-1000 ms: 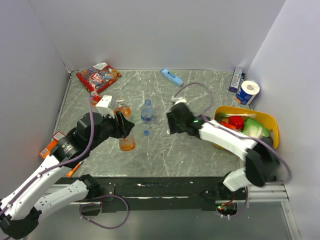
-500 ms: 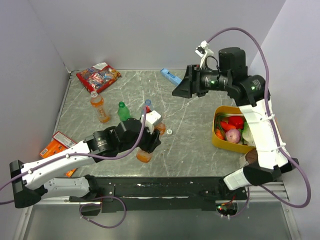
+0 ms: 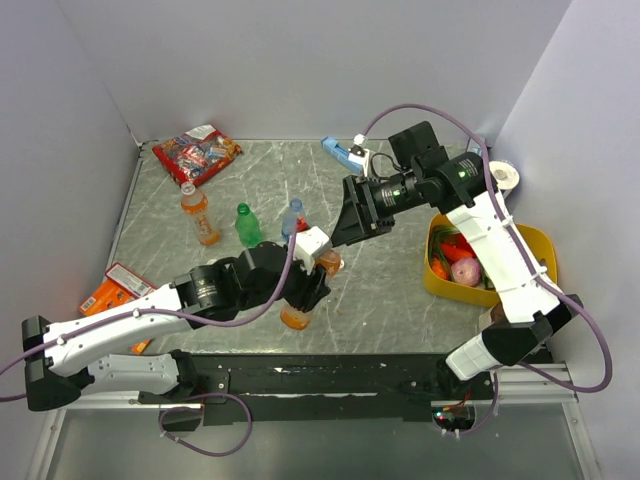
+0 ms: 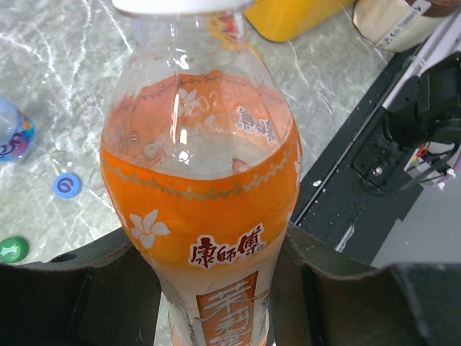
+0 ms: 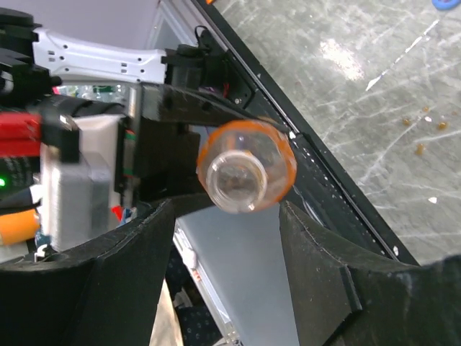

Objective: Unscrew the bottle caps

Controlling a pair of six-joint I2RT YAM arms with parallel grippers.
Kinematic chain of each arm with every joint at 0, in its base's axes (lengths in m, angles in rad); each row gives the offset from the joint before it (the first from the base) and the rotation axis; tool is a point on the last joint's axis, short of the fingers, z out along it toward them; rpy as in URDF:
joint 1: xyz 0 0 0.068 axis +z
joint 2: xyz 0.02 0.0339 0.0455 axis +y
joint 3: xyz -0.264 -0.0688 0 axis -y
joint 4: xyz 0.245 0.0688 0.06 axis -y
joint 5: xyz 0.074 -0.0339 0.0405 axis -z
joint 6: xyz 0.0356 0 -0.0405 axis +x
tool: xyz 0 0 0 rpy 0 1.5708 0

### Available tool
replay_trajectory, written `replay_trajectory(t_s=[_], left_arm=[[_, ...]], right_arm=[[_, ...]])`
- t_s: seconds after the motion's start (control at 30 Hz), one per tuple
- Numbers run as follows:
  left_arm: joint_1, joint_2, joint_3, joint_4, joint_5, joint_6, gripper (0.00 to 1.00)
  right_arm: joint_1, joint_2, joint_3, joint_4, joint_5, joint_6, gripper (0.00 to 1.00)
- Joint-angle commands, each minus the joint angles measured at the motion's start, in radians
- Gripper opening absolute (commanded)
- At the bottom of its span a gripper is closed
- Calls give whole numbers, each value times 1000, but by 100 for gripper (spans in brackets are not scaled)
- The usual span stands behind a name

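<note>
My left gripper (image 3: 306, 293) is shut on an orange bottle (image 3: 294, 317) and holds it tilted above the table's near middle. In the left wrist view the bottle (image 4: 202, 194) fills the gap of that gripper (image 4: 216, 292), and its white cap (image 4: 180, 6) is on. My right gripper (image 3: 341, 234) is open and hangs just up and right of the bottle's top. In the right wrist view the bottle top (image 5: 245, 176) sits beyond the spread gripper (image 5: 227, 241), apart from it. A second orange bottle (image 3: 201, 217), a green bottle (image 3: 246, 226) and a clear blue-labelled bottle (image 3: 291, 217) stand behind.
A yellow bin (image 3: 541, 247) of vegetables sits at the right. A red snack packet (image 3: 196, 152) and a flat blue box (image 3: 343, 154) lie at the back. An orange packet (image 3: 110, 290) lies at the left. A loose blue cap (image 4: 66, 186) and green cap (image 4: 13, 249) lie on the table.
My right gripper has risen from low over the table to just beside the held bottle's top. My left gripper has shifted slightly right with the orange bottle.
</note>
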Motion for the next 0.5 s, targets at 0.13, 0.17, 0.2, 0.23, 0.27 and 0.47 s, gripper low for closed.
replay_trajectory(t_s=[0.13,0.17,0.2,0.23,0.27,0.47], left_arm=[[-31,23,59,41,-25,-9,53],[-31,23,59,41,-25,-9,53],[-33,23,59,41,-25,-13,52],[-33,23,58,41,-25,-15,52],[-34,22,56,44,-25,-19,52],[-37,23,48,66,-9,-41,52]], right_arm=[[3,6,1,46,-30,10,64],[5,4,-1,46,-30,10,62],[5,6,-2,46,-32,9,61],[5,4,-6,46,-35,7,61],[6,6,-7,43,-36,6,59],[19,9,-19,16,-10,-24,57]])
